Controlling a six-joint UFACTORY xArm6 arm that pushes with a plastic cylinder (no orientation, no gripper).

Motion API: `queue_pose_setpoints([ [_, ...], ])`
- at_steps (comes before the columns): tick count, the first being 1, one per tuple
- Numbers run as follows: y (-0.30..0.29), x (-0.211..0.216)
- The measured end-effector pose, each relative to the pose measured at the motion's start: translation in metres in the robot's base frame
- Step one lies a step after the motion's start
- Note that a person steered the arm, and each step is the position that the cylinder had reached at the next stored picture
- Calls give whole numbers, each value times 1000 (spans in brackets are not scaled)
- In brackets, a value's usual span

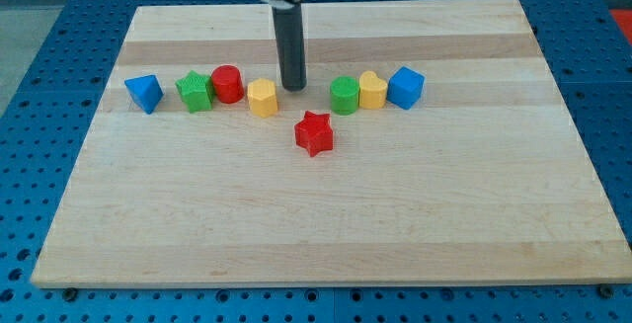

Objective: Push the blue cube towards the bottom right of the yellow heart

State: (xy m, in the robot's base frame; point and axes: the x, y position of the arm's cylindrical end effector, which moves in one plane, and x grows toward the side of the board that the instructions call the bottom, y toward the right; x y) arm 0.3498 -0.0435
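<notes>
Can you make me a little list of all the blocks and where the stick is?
board: wooden board
row, view's left to right: blue triangle; green star; red cylinder; yellow hexagon; green cylinder; yellow heart; blue cube
below the row: red star
my tip: in the gap between the yellow hexagon and green cylinder, touching no block
cube and heart: side by side, cube on the heart's right

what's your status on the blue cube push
My tip between yellow block and green cylinder. Blue cube touching yellow heart, its right side. Path not blocked.
</notes>
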Motion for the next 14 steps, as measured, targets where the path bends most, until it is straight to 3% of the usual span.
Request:
queue_pose_setpoints([
  [1,33,-17],
  [3,117,-4],
  [6,125,70],
  [8,136,21],
  [9,165,32],
  [10,171,78],
  [11,143,100],
  [13,177,100],
  [14,127,93],
])
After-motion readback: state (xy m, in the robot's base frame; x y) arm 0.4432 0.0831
